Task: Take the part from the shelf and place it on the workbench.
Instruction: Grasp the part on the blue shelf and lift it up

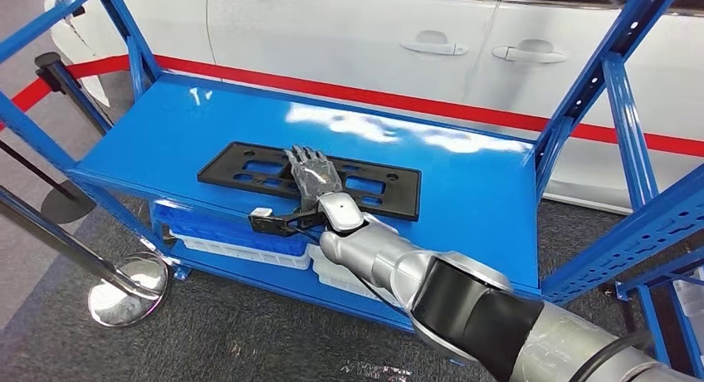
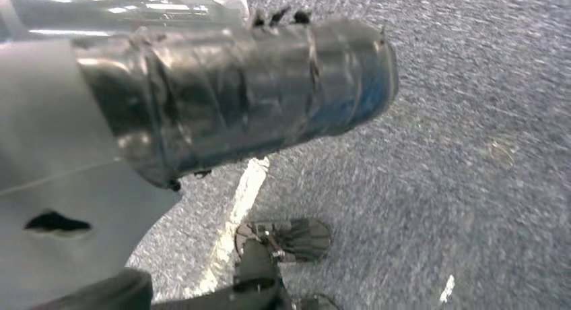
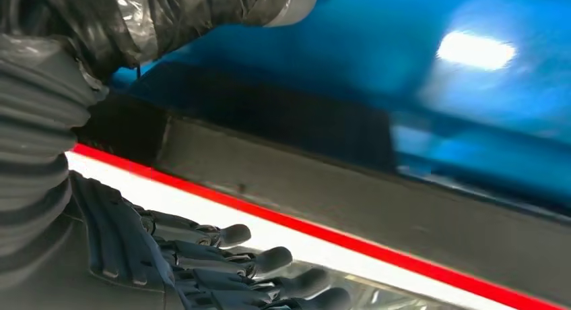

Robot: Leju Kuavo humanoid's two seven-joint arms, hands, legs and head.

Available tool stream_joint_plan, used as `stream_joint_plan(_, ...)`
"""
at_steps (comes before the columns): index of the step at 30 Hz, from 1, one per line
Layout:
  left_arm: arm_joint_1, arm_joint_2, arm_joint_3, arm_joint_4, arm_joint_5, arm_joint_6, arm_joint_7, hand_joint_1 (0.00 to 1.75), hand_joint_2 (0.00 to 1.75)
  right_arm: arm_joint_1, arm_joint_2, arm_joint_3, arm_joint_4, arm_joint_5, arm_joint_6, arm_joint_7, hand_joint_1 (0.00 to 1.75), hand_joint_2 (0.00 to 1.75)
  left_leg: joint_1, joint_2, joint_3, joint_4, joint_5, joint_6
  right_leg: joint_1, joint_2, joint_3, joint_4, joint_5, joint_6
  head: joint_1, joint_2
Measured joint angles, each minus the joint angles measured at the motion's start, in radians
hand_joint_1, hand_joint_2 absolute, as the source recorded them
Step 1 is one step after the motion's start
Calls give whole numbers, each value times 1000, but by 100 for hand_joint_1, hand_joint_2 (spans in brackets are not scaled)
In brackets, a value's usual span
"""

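The part (image 1: 249,168) is a flat black slotted plate lying in the middle of the blue shelf (image 1: 473,191). My right hand (image 1: 314,176) stretches out over the plate's middle, fingers straight and spread, gripping nothing. In the right wrist view the dark fingers (image 3: 222,256) point past the shelf towards the car, and the plate (image 3: 269,114) shows as a blurred dark slab on the blue surface beside the taped thumb. I cannot tell whether the palm touches the plate. My left hand (image 2: 222,94) hangs over grey carpet, with its taped thumb showing and its fingers hidden.
Blue shelf uprights (image 1: 598,91) rise at the right and left. White bins (image 1: 241,247) sit on the lower level. A white car (image 1: 374,33) with a red barrier belt in front of it stands close behind. A chrome stanchion base (image 1: 129,289) and red barrier belt (image 1: 25,95) are at the left.
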Motion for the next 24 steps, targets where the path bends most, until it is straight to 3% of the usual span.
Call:
stream_joint_plan(2,1,-1,0,0,0,0,0,0,0,0,-1,14,3,44,5,44,0,175,2,0,-58,125,-53,-8,0,0,1,0,-1,-5,-1,0)
stream_joint_plan(4,4,-1,0,0,0,0,1,0,0,0,-2,31,8,73,21,83,0,175,3,0,-99,200,-66,-11,1,2,3,0,-3,-7,-1,0)
stream_joint_plan(5,5,-1,0,0,-1,0,2,0,0,-1,-2,37,10,82,33,100,0,175,3,0,-93,184,-47,-10,1,3,4,0,-3,-7,-1,0)
stream_joint_plan(7,4,0,0,0,-2,0,3,0,0,-6,-3,45,12,93,61,126,0,175,2,0,-36,62,18,-2,1,5,10,0,-6,-4,-1,0)
stream_joint_plan(9,1,0,0,0,-3,0,3,0,0,-13,-5,46,13,97,96,139,2,175,-3,0,21,-46,48,7,4,6,13,-1,-9,3,0,0)
stream_joint_plan(10,0,0,0,0,-4,0,4,0,0,-15,-7,47,14,97,115,143,31,175,-5,-1,33,-67,48,10,6,6,14,-2,-9,8,0,0)
stream_joint_plan(13,-1,0,0,0,-5,0,4,0,0,-20,-14,47,17,88,158,145,157,175,-4,0,43,-80,50,24,7,6,17,-4,-11,24,1,0)
stream_joint_plan(14,-1,0,0,0,-6,0,4,0,0,-21,-16,47,18,83,173,144,172,175,-1,1,47,-86,54,31,8,5,11,9,-22,29,1,0)
stream_joint_plan(15,-1,0,0,0,-6,0,4,0,0,-21,-18,47,20,78,189,142,175,175,2,3,49,-92,58,37,8,3,-5,45,-45,33,2,0)
stream_joint_plan(18,-1,1,-1,0,-7,1,3,0,0,-17,-21,47,28,62,239,125,175,175,1,4,48,-95,60,46,6,1,-91,227,-130,38,4,0)
stream_joint_plan(19,-1,1,-1,0,-7,1,3,0,0,-15,-22,47,30,57,254,118,175,175,1,4,47,-94,60,46,6,0,-106,258,-134,39,4,0)
stream_joint_plan(20,-1,1,-1,0,-6,0,2,0,0,-15,-22,47,32,53,267,111,175,175,1,4,47,-92,60,46,5,0,-103,252,-119,40,4,0)
stream_joint_plan(21,-1,1,-1,0,-1,-5,-1,0,0,-15,-22,47,33,49,278,103,175,175,1,4,47,-90,59,45,5,-1,-81,209,-90,38,4,0)
stream_joint_plan(22,-1,1,-1,0,6,-14,-6,0,0,-15,-21,47,34,47,285,97,175,175,2,4,47,-86,58,43,5,-1,-47,141,-56,36,4,0)
stream_joint_plan(24,-1,1,-1,0,24,-33,-17,0,0,-20,-21,47,35,44,290,89,175,175,-2,3,44,-77,53,34,7,-2,10,28,-19,29,4,0)
